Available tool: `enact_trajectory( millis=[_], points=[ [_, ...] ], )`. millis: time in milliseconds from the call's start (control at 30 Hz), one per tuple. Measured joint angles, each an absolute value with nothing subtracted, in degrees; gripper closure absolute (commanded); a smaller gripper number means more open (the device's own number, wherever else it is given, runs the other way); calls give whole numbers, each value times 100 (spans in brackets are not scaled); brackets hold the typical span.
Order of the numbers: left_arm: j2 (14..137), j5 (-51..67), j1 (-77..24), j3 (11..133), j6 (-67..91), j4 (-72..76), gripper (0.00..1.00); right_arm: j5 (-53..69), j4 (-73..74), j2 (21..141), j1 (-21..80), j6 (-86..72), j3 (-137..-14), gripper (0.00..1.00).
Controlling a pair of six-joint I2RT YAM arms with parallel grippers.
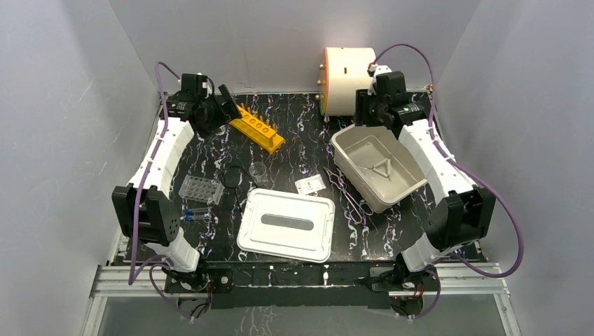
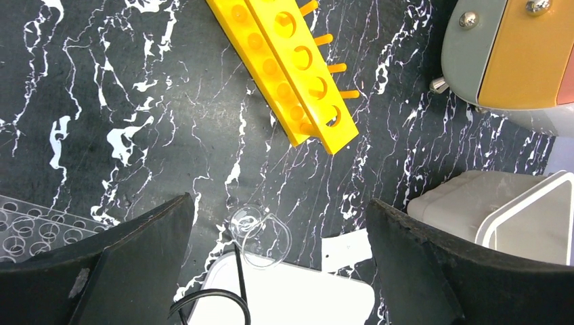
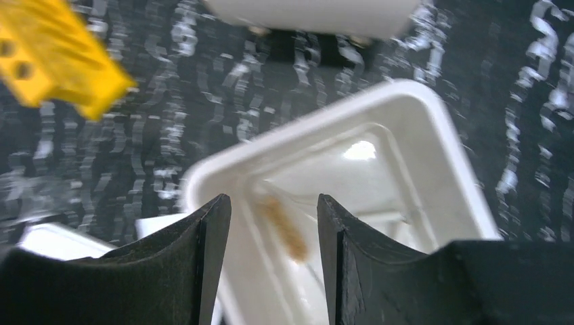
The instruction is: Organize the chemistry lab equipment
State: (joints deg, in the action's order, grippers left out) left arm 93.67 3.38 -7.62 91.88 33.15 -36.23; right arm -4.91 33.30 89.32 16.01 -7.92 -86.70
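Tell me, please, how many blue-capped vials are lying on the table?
2. Both blue-capped vials lie side by side at the near left, just on the near side of the clear well plate; none shows elsewhere, though more could be hidden.

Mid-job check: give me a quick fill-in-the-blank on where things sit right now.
The white triangle lies inside the white ____.
The blue-capped vials lie on the ____ arm's side of the table.
The jaws of the left gripper stand ____.
Missing words: tub, left, open.
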Motion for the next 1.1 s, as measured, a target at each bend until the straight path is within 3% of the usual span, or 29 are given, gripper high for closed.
enact_trajectory(
  millis=[200, 500, 767, 933, 1100],
  points=[
    [9172, 141, -762, 9148, 3304, -3642, 4, -51, 3124, 9247, 2541, -1157, -9419, 34],
    [8713, -222, -762, 9083, 3312, -3669, 7, -5, 2679, 10269, 4167, -1457, -9539, 30],
    [8670, -753, -762, 9074, 3365, -3903, 3, -495, 2705, 11577, 4775, -1806, -10071, 9],
    [8670, -1315, -760, 9177, 3361, -4093, 2, -958, 3002, 12363, 5131, -1857, -11150, 2],
    [8670, -1831, -760, 9286, 3358, -4276, 2, -1197, 3258, 12831, 5371, -1962, -11819, 1]
  ],
)
